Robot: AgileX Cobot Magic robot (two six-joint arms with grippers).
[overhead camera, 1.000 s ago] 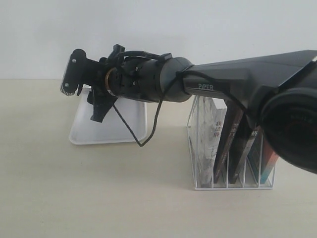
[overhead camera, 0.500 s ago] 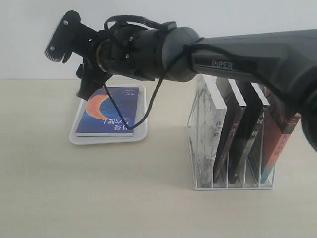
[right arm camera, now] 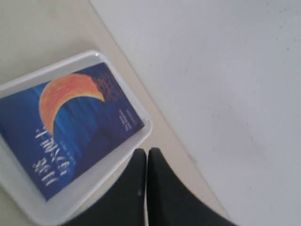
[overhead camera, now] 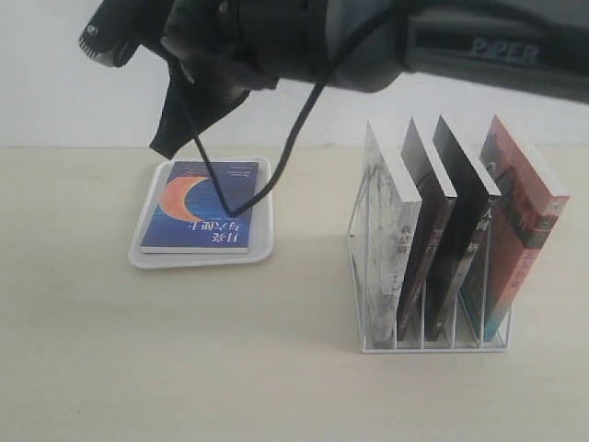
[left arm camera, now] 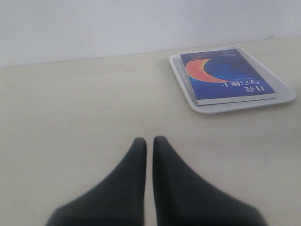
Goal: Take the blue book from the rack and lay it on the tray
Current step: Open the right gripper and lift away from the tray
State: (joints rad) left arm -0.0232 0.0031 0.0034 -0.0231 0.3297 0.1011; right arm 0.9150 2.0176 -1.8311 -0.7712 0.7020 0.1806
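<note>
Spreading beneath everything is the pale table (overhead camera: 138, 368); the dark right arm (overhead camera: 386, 41) is stretching across the top of the exterior view, reaching leftward; the rack (overhead camera: 361, 343) is standing at the right, holding four leaning books, the outermost a red-and-teal book (overhead camera: 515, 230); the tray (overhead camera: 262, 241) is lying well apart to its left; the blue book (overhead camera: 202, 207) is lying flat inside the tray, moon cover facing up; the right gripper (right arm camera: 146, 151) is hanging above the tray's wall-side rim, jaws pressed together on nothing; the left gripper (left arm camera: 149, 140) is hovering over bare table, jaws likewise closed and empty.
</note>
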